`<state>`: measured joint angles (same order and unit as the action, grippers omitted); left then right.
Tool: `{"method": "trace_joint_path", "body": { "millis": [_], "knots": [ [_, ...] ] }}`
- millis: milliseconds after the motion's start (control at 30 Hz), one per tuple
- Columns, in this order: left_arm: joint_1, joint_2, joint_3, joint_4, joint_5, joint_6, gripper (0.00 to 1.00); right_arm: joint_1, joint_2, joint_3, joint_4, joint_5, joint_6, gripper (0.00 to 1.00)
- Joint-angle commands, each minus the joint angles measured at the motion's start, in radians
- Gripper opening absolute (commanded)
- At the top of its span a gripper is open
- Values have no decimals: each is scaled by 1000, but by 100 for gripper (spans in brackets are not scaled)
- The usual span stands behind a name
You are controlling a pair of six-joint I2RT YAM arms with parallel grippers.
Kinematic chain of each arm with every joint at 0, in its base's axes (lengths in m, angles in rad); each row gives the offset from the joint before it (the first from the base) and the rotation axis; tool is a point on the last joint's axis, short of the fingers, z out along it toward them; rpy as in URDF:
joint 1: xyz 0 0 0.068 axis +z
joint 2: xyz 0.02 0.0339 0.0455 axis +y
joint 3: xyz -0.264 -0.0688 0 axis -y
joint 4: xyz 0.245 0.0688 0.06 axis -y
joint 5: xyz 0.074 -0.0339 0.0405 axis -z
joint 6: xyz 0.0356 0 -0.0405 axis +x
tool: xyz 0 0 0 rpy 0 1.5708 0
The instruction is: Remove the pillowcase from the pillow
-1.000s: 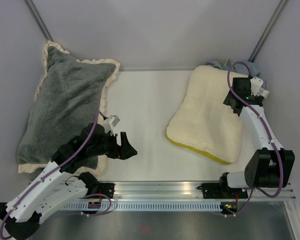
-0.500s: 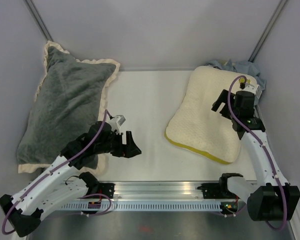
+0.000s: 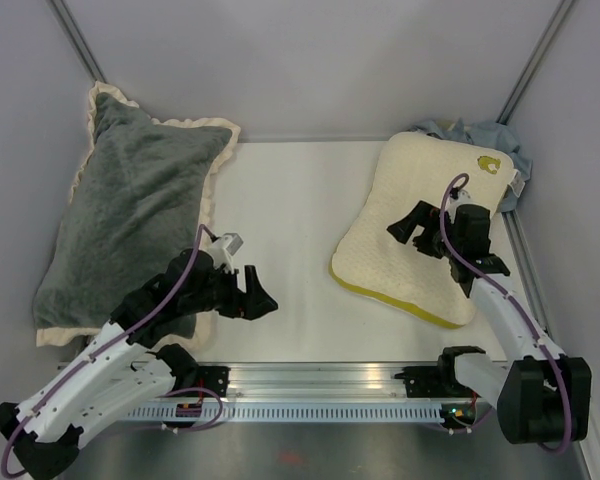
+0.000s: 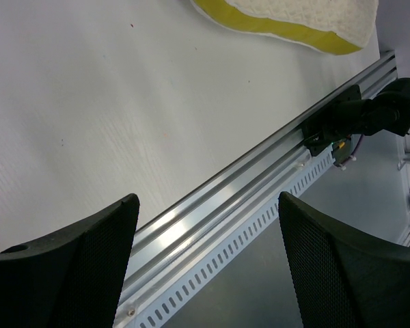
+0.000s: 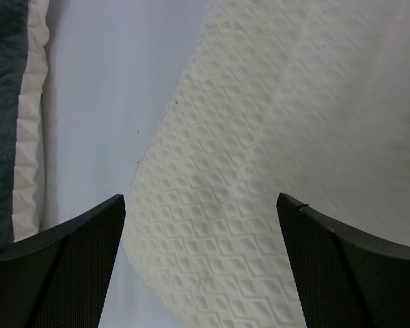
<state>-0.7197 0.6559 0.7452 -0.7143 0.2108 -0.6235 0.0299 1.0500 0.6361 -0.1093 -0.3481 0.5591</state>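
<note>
The pillowcase (image 3: 483,134) lies crumpled in the far right corner of the worktop (image 3: 280,200), just behind the bare pillow (image 3: 390,255). The pillow's yellow-green logo (image 3: 489,163) is too small to read. The right pincer (image 3: 417,228) hangs spread above the pillow, empty. The left pincer (image 3: 252,298) hangs spread and empty near the worktop's front edge, beside the dark grey plush pillow (image 3: 130,210).

Bright, even light from above my workspace, only soft, faint shadows, a white glare streak along the aluminium rail (image 4: 188,220) under my left wrist, my own fingertips (image 4: 75,273) dark and slightly soft up close, pillow (image 5: 273,171) quilting crisp.
</note>
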Motion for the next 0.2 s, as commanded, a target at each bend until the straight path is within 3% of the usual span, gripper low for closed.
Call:
{"method": "trace_joint_path", "body": {
  "millis": [0,167],
  "knots": [
    [-3,45,0,41,24,-27,88,4,21,33,8,1,-37,98],
    [-3,80,11,82,35,-28,88,18,5,37,-6,44,-42,98]
  ]
}}
